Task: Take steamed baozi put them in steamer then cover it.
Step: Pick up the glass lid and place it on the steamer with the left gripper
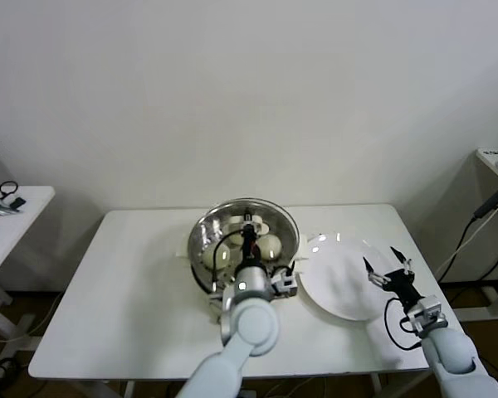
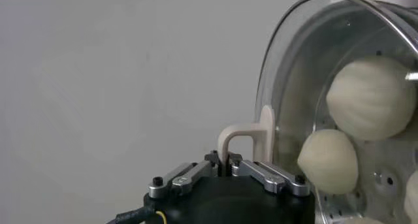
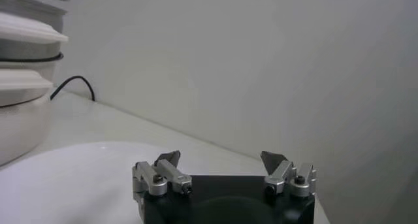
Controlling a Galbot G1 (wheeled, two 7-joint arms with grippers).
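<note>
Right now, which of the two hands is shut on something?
The left hand, over the steamer, is shut on the glass lid's bar handle. The right hand hangs open over the white plate, holding nothing.

Top of the round shiny steel steamer [image 1: 206, 240] is blocked: clear glass lid with metal rim [image 1: 270, 217] sits over it, left gripper [image 1: 250, 246] clamped on its cream bar handle [image 2: 243, 138]. Cream-white buns [image 2: 372, 96] under the glass, no way in from above. Right gripper [image 1: 388, 271] hangs open over the flat white plate [image 1: 336, 286]. White table [image 1: 129, 298] left of the pot is free for passage.
</note>
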